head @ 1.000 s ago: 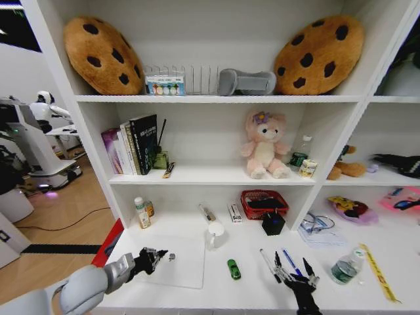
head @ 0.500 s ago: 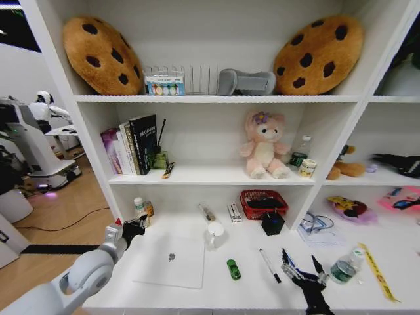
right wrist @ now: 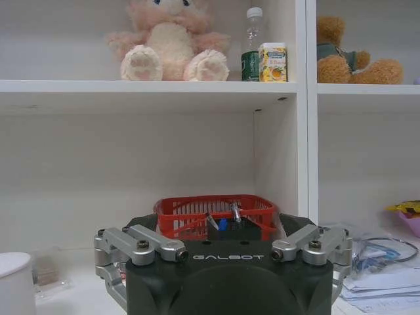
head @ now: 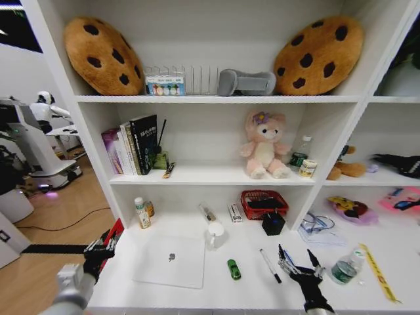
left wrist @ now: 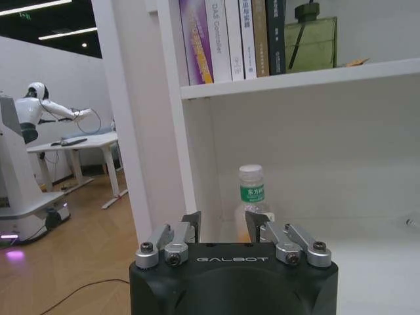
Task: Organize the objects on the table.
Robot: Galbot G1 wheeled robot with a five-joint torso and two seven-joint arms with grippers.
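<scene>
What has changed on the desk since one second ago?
The left hand pulled back from above the silver laptop to the left edge of the table, open. The right hand stayed open and rose a little. The laptop, green toy car and bottle stayed put.

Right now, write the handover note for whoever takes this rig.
Left tool: open, holding nothing, off the table's left end, facing the shelf unit.
Right tool: open, holding nothing, low over the table's front right.
On the table: silver laptop front left, closed; green toy car beside it; black pen just left of the right tool; small bottle and yellow measuring strip to its right.
Done: blue pen not yet gripped.
Left: grip and place it, then deal with the rest.
</scene>
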